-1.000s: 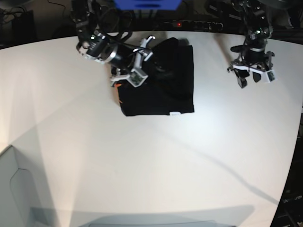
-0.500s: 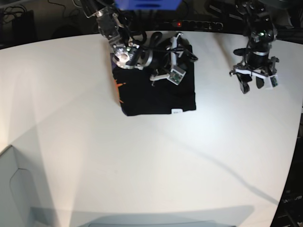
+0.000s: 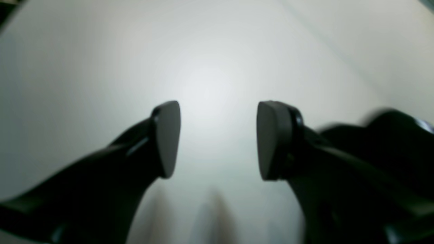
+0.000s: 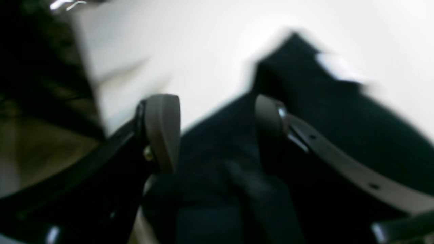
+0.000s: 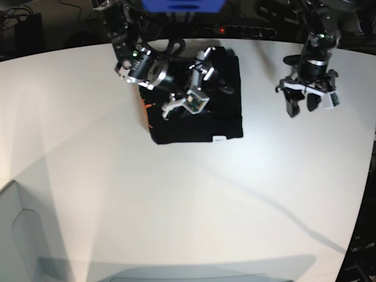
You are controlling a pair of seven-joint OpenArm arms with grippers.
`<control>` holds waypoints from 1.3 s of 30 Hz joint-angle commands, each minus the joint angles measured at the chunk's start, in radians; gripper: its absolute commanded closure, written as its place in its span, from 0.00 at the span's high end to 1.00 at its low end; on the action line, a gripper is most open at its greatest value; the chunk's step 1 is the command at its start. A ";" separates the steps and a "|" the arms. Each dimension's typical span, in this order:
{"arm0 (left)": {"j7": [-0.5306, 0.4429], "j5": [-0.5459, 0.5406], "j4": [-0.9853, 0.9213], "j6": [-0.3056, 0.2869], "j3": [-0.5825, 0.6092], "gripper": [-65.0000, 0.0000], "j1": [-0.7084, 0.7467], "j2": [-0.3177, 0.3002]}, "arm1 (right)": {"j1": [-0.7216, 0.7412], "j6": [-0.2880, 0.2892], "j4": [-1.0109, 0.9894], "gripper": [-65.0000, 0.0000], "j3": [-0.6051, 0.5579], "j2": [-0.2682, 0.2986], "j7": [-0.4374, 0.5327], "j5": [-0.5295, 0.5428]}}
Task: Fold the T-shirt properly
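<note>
The black T-shirt lies folded into a rough rectangle at the back middle of the white table. An orange mark shows at its left edge and a small white tag at its front edge. My right gripper is open and hovers over the shirt, holding nothing. In the blurred right wrist view the open gripper has black T-shirt cloth and the white tag below it. My left gripper is open and empty over bare table, well right of the shirt. In the left wrist view the gripper stands open.
A blue object and dark cables and equipment lie beyond the table's back edge. A pale grey panel stands at the front left corner. The table's curved edge runs down the right side.
My right gripper swung from the shirt's left edge to its upper right, then back over its middle, staying open. My left gripper shifted slightly left. The shirt stays folded.
</note>
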 commanded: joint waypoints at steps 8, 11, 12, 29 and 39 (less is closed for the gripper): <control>-0.023 -0.123 0.013 0.004 0.196 0.62 0.096 -0.001 | -0.043 0.003 0.091 0.55 0.257 -0.007 0.032 0.023; -0.023 -0.123 -0.002 0.006 0.260 0.63 0.092 -0.001 | -0.045 0.003 0.090 0.55 0.309 -0.007 0.032 0.023; -0.023 -0.123 -0.007 0.006 0.280 0.63 0.092 -0.001 | -0.045 0.003 0.090 0.55 0.318 -0.007 0.032 0.023; -0.026 -0.121 -0.165 0.007 0.476 0.63 -0.014 -0.007 | -0.060 0.003 0.088 0.55 0.343 0.015 0.032 0.022; -0.029 -0.129 -0.162 0.003 0.496 0.29 -0.034 -0.002 | -0.060 0.003 0.087 0.55 0.343 0.035 0.030 0.022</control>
